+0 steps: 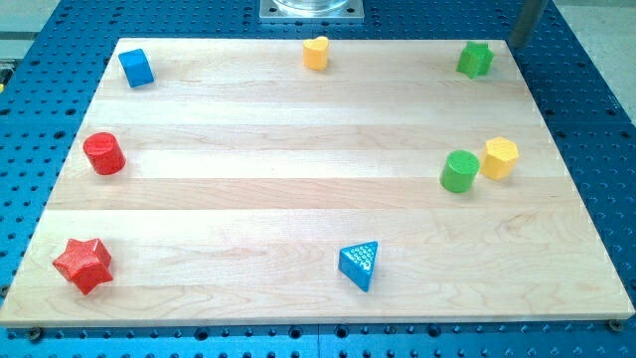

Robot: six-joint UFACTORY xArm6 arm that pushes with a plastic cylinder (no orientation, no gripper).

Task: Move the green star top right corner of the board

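Observation:
The green star point(475, 60) sits on the wooden board point(298, 209) close to its top right corner. My tip point(517, 45) is just off the board's top right corner, a little to the right of and above the green star, with a small gap between them. Only the lower part of the rod shows at the view's top edge.
A yellow heart point(316, 53) is at top centre and a blue cube point(136, 68) at top left. A red cylinder point(103, 153) and a red star point(81, 265) are on the left. A green cylinder point(459, 171) touches a yellow hexagon point(500, 157) on the right. A blue triangle point(360, 265) is at bottom centre.

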